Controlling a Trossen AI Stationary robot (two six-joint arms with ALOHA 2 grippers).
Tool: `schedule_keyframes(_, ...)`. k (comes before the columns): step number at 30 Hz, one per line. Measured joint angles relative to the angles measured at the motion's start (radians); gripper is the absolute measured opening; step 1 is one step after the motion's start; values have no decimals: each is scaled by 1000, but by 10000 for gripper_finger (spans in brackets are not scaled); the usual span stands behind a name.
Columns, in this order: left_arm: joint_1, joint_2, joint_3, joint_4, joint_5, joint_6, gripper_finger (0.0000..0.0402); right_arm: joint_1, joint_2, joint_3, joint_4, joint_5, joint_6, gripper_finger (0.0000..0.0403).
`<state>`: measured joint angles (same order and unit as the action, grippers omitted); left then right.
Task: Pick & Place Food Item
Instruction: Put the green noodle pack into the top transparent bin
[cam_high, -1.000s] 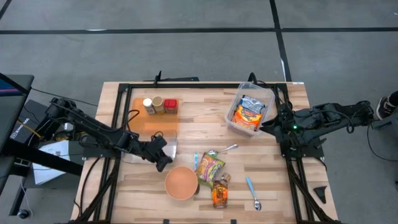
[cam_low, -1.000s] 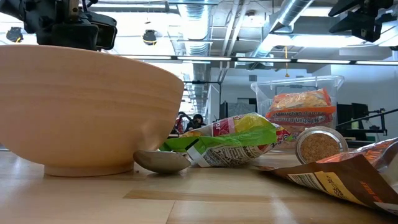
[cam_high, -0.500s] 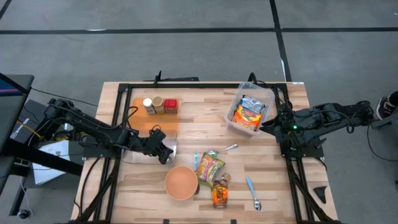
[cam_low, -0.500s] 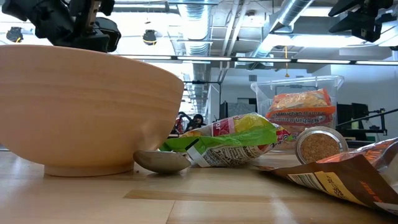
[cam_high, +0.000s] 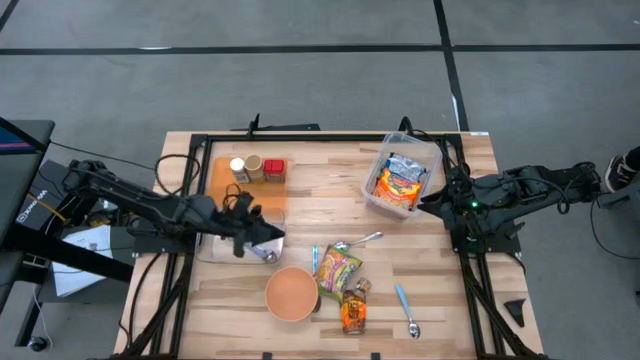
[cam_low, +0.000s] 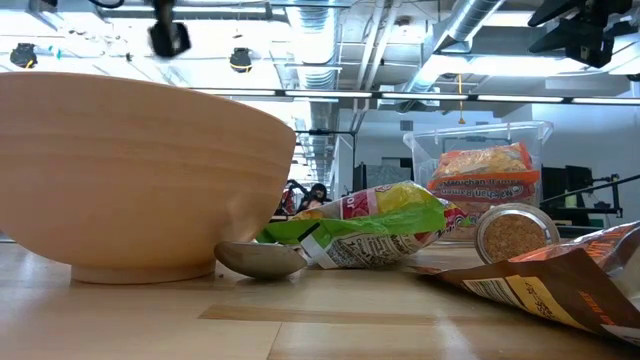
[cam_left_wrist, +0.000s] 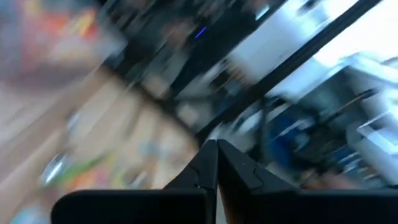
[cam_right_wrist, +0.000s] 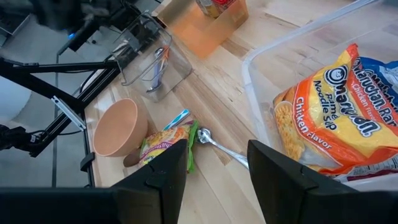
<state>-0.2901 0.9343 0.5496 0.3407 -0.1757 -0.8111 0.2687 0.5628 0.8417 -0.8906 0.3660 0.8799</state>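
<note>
1. High view: left gripper (cam_high: 262, 243) pressed together, empty, above the clear tray (cam_high: 240, 240) just beside the wooden bowl (cam_high: 292, 293); snack packets (cam_high: 340, 268) lie loose beyond it, unplaced.
2. Low view: bowl's contents hidden.
3. Right wrist view: right gripper (cam_right_wrist: 216, 163) spread, empty, just beside the clear bin (cam_right_wrist: 298, 68) holding ramen packs (cam_right_wrist: 329, 112).

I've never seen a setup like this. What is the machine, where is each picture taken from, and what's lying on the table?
It is a robot with two dark arms at a wooden table. One picture looks straight down, one sits at table height, and two come from cameras on the arms' wrists.

On the table lie a wooden bowl, food packets, spoons, an orange tray of spice jars, and a clear bin holding a noodle packet.

The left gripper, shut and empty, is beside the tray. The right gripper hangs by the bin, jaws apart, holding nothing.
</note>
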Motion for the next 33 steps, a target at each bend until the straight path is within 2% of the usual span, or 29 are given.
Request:
schedule_keyframes(3,0,24,5,186,-15,44,0,0,0,0,0,0,-4,163)
schedule_keyframes(10,0,150,189,172,-20,206,17,0,0,0,0,0,-11,163)
schedule_keyframes(13,3,222,319,71,16,329,36,0,0,0,0,0,-16,163)
schedule_keyframes(19,8,390,643,-270,20,542,96,0,0,0,-4,-5,-23,163)
schedule_keyframes(24,42,543,861,-460,21,660,150,0,0,0,-13,-6,-23,163)
schedule_keyframes(28,69,650,928,-608,77,680,181,0,0,0,-13,-25,-23,163)
schedule_keyframes(33,80,785,930,-661,145,676,195,0,0,0,-14,-26,-23,163)
